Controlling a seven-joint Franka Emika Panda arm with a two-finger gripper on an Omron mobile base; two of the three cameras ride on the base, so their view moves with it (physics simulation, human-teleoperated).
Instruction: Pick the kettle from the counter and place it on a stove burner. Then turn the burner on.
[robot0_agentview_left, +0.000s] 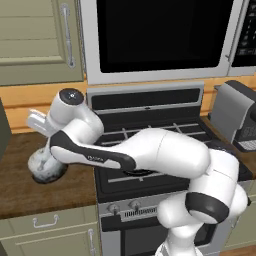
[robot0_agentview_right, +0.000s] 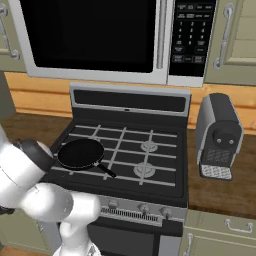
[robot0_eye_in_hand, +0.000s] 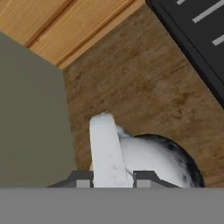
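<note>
We have the arm swung out low to the left of the stove, with the hand brought down over the kettle, which sits on the dark wood worktop just beside the black cooktop. In the hand view the pale arched handle runs up between the two dark finger tips, one on either side of it, so we read the hand as pinching the handle — narrowed to its width rather than spread or pressed fully together. That is the sensible place to take it: the rounded body offers nothing for two short fingers to hold, while the flat strap of the handle fits between them.

In the left base view the kettle's base looks to be resting on the wood, though whether it has just left the surface we cannot tell. So we judge the pick to be at the grasp stage, with the carry to the stove not yet made.

A round black frying pan sits on the front left burner, the one nearest the kettle. The right-hand burners are bare, and the knobs along the stove's front edge wait for the last step — turning the burner on.
</note>
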